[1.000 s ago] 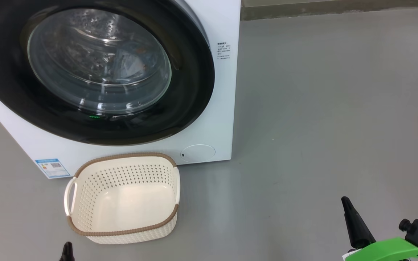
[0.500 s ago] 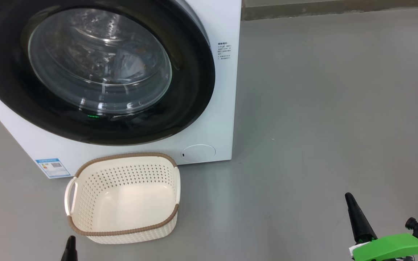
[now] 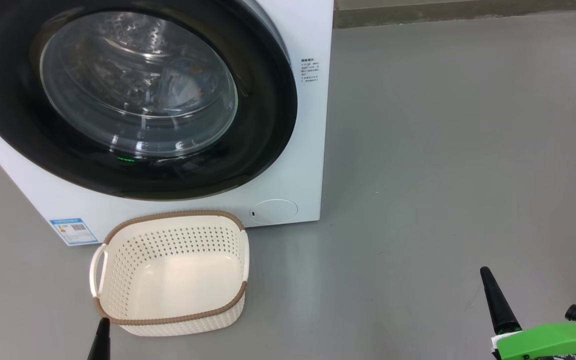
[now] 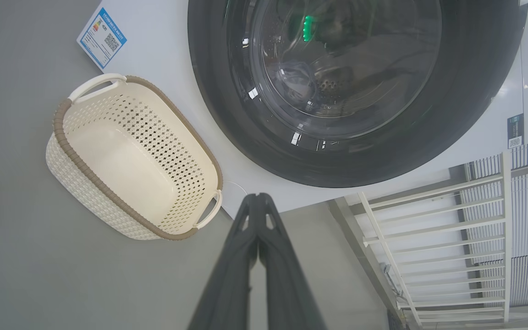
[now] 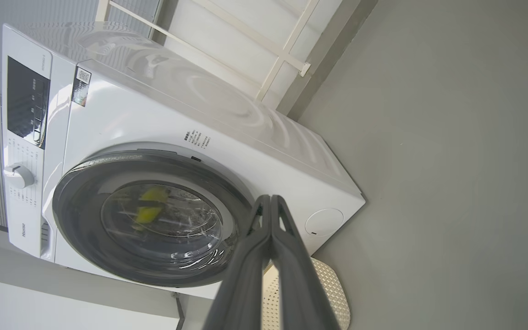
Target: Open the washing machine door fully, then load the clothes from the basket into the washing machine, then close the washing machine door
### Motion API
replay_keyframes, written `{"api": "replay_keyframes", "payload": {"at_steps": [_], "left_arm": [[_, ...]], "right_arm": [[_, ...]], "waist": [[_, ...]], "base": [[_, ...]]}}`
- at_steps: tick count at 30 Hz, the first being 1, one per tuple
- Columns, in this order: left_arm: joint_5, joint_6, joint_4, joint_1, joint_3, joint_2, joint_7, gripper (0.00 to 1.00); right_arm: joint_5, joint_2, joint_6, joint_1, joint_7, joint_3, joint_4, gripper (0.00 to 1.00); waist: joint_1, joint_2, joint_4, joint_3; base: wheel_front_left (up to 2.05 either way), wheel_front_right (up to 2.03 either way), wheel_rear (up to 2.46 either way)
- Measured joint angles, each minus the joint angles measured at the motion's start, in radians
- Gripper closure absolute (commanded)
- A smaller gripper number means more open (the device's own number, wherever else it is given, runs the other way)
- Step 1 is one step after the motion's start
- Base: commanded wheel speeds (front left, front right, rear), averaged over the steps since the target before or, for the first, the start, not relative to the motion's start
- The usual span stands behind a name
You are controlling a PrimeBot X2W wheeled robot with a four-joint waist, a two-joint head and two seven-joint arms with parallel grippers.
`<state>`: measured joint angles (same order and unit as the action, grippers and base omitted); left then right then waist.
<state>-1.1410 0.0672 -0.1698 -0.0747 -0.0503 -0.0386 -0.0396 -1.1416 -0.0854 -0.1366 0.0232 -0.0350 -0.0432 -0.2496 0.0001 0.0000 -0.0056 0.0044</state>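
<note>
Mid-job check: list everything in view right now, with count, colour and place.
washing machine: one, white, upper left of head view
washing machine door: one, black rim, clear glass, shut
clothes: count unclear, pale, in the drum behind the glass
basket: one, cream with brown rim, empty, on floor before the machine
label: one, blue, machine's lower left front
round cap: one, white, machine's lower right front
floor: one, grey, under everything
rack: one, white, beside the machine
left hand: one, dark, shut, empty, by the basket's near corner
right hand: one, dark, shut, empty, over bare floor at lower right
</note>
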Motion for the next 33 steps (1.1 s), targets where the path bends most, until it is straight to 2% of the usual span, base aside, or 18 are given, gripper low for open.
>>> {"api": "replay_keyframes", "payload": {"at_steps": [33], "left_arm": [[-0.349,0.041,-0.069,0.102,-0.005,-0.004,0.094,1.0]], "right_arm": [[-0.349,0.021,0.007,0.025,0.097,-0.055,-0.013,1.0]], "waist": [[-0.0001,0.0,0.004,-0.001]], "base": [[0.0,0.0,0.0]]}}
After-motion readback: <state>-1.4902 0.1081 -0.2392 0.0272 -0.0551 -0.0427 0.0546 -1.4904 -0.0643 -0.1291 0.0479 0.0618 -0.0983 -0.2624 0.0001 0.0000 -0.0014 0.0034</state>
